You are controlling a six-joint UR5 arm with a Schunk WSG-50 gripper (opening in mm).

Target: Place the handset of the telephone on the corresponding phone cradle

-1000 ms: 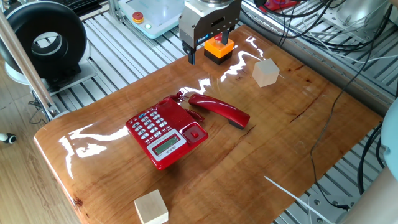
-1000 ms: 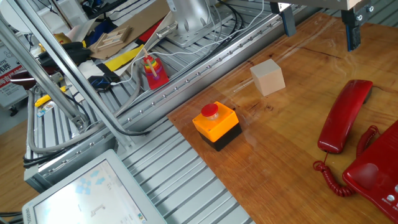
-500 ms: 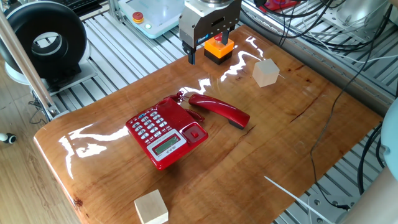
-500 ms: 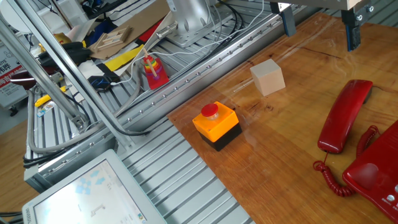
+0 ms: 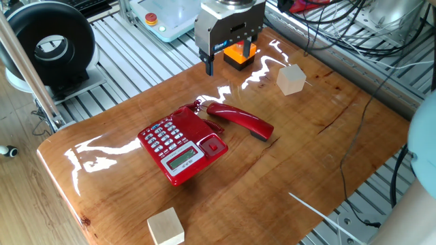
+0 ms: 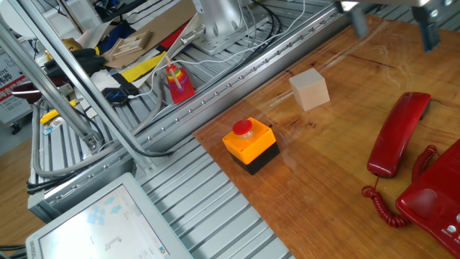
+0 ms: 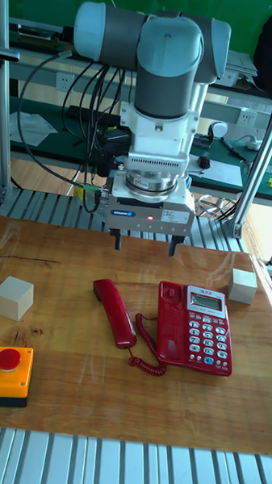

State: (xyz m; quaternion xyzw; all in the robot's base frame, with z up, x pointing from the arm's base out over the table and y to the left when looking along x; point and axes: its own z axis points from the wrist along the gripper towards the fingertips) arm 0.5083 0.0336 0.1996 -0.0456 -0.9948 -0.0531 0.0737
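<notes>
The red handset [image 5: 240, 120] [image 6: 399, 133] [image 7: 114, 311] lies flat on the wooden table beside the telephone [image 5: 180, 144] [image 7: 195, 325] [image 6: 435, 208], joined to it by a coiled red cord. On the base, the phone cradle [image 5: 199, 129] [image 7: 169, 321] is the bare keyless strip on the side facing the handset. My gripper [image 5: 231, 58] [image 6: 394, 29] [image 7: 146, 243] hangs open above the table, beyond the handset's far end, with nothing between its fingers.
An orange box with a red button [image 5: 240, 53] [image 6: 250, 144] [image 7: 11, 374] stands near the table edge. One wooden cube [image 5: 291, 78] [image 6: 310, 89] [image 7: 13, 299] sits near it, another [image 5: 165, 226] [image 7: 243, 286] beyond the telephone. Cables run along the aluminium frame.
My gripper has shifted a little sideways above the table, still open. The handset and telephone have not moved.
</notes>
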